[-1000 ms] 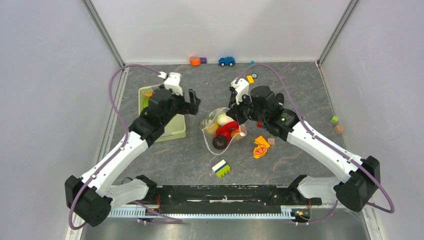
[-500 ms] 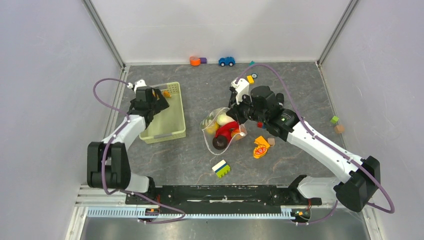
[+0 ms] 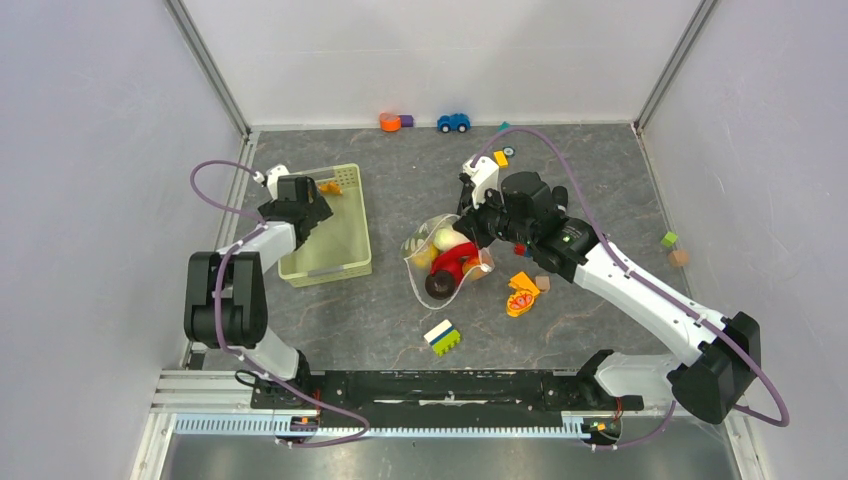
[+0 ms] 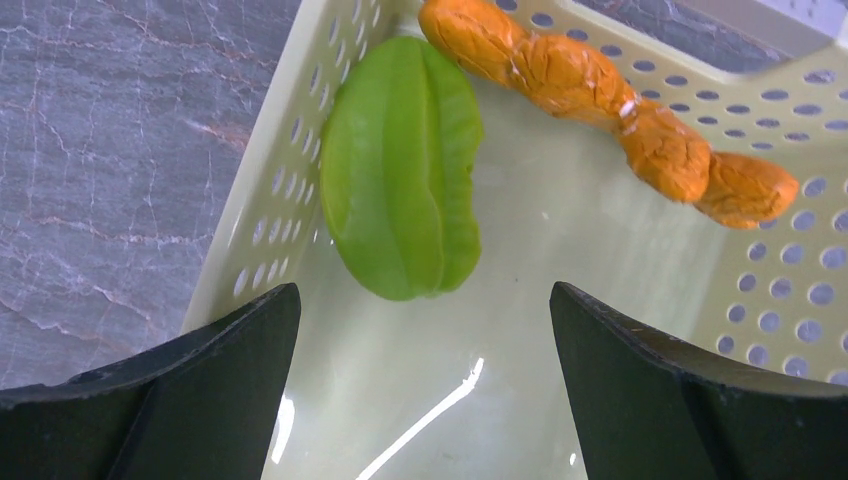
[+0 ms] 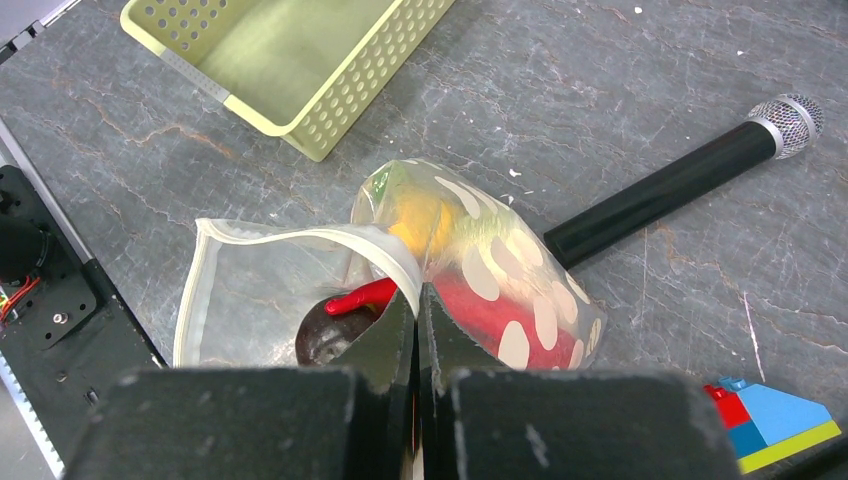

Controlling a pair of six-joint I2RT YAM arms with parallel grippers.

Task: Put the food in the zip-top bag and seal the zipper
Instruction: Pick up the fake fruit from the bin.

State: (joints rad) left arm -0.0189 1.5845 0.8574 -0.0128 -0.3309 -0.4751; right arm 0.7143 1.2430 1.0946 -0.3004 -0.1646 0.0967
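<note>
Zip-top bag (image 5: 480, 270) is seen lying mid-table, its mouth gaping, with a red piece (image 5: 480, 310), yellow piece (image 5: 420, 220), white piece (image 3: 443, 238) and dark purple piece (image 5: 325, 340) inside. Zipper (image 5: 290, 232) is pinched at the mouth's rim by the right gripper (image 5: 417, 300), jaws pressed fully together on it. Microphone (image 5: 670, 190) is seen just behind the bag. Orange-and-red lumpy toy (image 3: 521, 294) and a building block (image 3: 442, 338) are left on the table (image 3: 400, 310) near the bag. Green basket (image 4: 270, 200) is set well to the left, with a green piece (image 4: 400, 165) and orange piece (image 4: 610, 110) in its corner. Left gripper (image 4: 422, 295) is held over them, jaws spread wide, nothing gripped.
</note>
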